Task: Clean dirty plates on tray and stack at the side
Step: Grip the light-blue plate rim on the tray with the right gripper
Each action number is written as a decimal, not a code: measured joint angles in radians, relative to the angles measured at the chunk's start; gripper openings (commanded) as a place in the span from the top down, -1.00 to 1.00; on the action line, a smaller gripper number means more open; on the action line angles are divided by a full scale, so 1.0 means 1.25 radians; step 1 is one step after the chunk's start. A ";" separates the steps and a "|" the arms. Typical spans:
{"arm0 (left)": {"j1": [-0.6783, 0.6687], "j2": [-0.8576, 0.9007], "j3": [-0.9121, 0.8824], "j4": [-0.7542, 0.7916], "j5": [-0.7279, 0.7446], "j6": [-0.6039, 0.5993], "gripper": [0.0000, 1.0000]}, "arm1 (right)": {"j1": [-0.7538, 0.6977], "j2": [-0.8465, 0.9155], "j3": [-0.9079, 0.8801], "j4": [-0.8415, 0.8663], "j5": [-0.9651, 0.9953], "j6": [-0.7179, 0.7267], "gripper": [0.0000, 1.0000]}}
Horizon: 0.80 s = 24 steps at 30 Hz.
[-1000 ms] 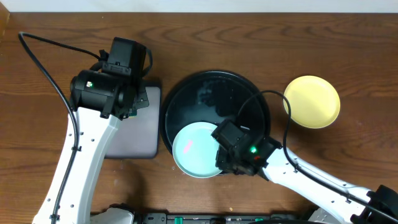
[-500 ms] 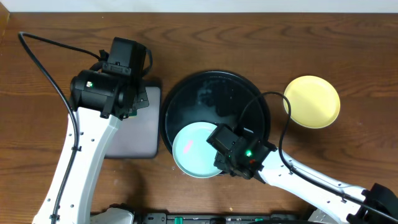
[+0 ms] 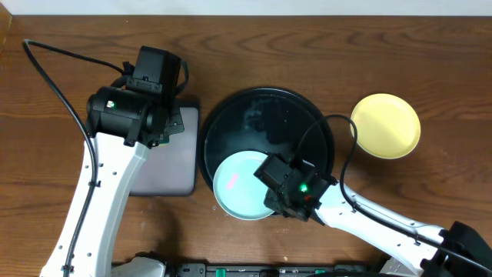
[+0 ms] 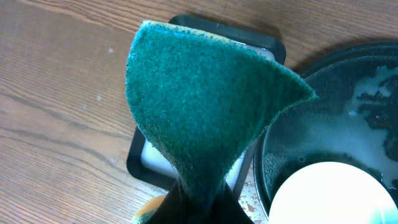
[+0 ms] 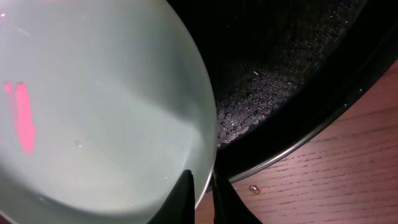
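The right gripper (image 5: 204, 194) was pressed onto the rim of a pale mint-teal round plastic plate (image 5: 93, 106). One dark finger (image 5: 186, 190) was laid inside the rim and the other just outside it, so the mint-teal plate was pinched at its edge. From the fingers the plate spread away to the left. A small pink smear (image 5: 22, 115) was seen on the side of the plate farthest from the grip.

The plate was lying across the near rim of a large round black tray with a raised rim (image 5: 292, 68). The tray's wet, droplet-speckled floor was exposed just right of the fingers. From overhead, the right gripper (image 3: 270, 198) was placed at the near right edge of the plate (image 3: 240, 185), over the near part of the black tray (image 3: 261, 115). A pale yellow round plastic plate (image 3: 386, 125) was set on the wooden table (image 3: 346, 54), well apart from this gripper, beyond the tray's right side.

The left gripper (image 4: 189, 208) was clamped on the lower corner of a dark green scouring sponge (image 4: 205, 99), which was held upright. A small rectangular black-rimmed tray (image 4: 267, 50) was seen beneath the sponge, with the black tray just to its right.
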 measured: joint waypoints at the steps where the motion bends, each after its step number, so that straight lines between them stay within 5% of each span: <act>1: 0.000 0.000 0.000 0.000 0.000 0.000 0.85 | 0.000 0.002 0.000 0.000 0.000 0.003 0.62; 4: 0.000 0.000 0.000 0.000 0.000 0.000 0.85 | 0.001 0.007 0.000 0.001 -0.001 0.006 0.48; 24: 0.000 0.000 0.000 0.000 0.000 0.000 0.85 | 0.034 0.019 -0.002 0.001 -0.003 0.054 0.55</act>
